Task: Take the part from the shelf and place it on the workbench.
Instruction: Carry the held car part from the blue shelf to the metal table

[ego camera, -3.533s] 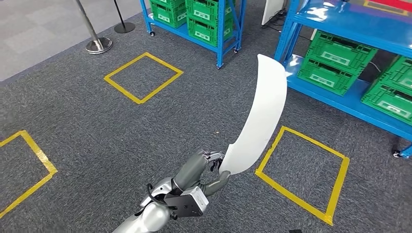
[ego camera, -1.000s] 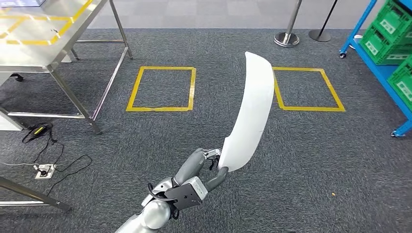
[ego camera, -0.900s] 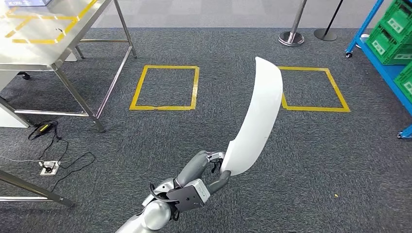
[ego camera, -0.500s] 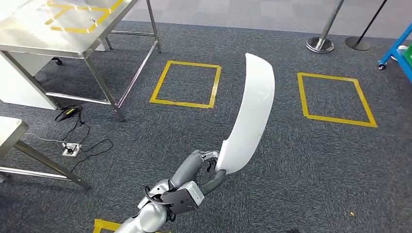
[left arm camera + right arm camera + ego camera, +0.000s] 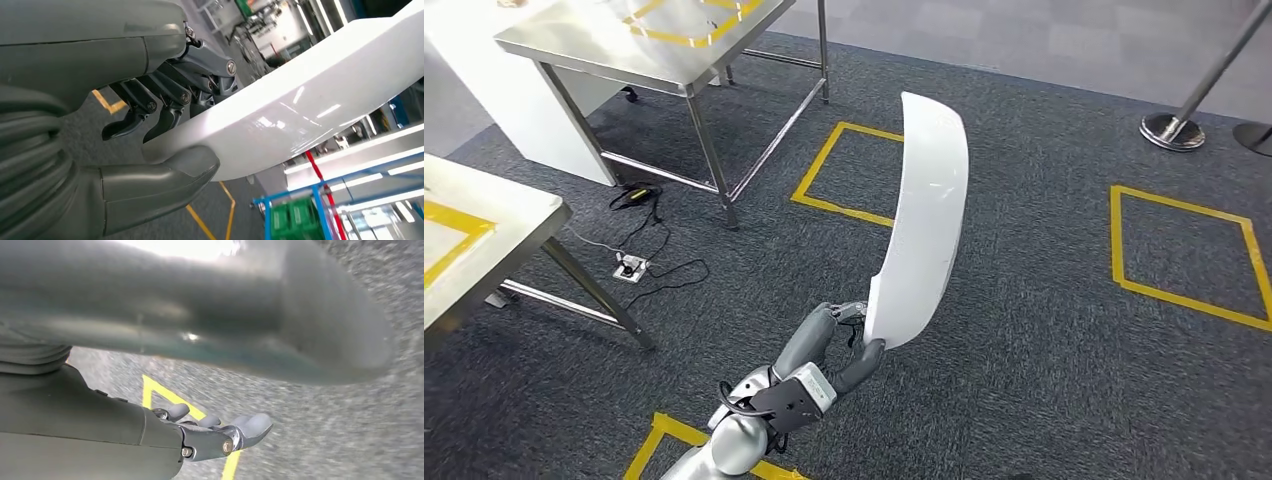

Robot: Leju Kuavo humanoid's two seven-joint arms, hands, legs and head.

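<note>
Head view: the left hand (image 5: 842, 340) grips the lower end of the long white curved part (image 5: 921, 220), which stands up over the grey carpet (image 5: 1044, 350). The steel workbench (image 5: 639, 45) sits ahead to the left, well apart, so this looks like the carry step; the next move likely calls for closing in on the bench and lowering the part flat onto it. A second table (image 5: 484, 230) is cut off at the edge. Left wrist view: thumb (image 5: 165, 175) under and dark fingers (image 5: 165, 115) over the part's end; its far end runs out of frame. Right wrist view: the right hand (image 5: 210, 435) hangs over the carpet holding nothing, fingers apart; a blurred grey shape up close is hard to make out.
</note>
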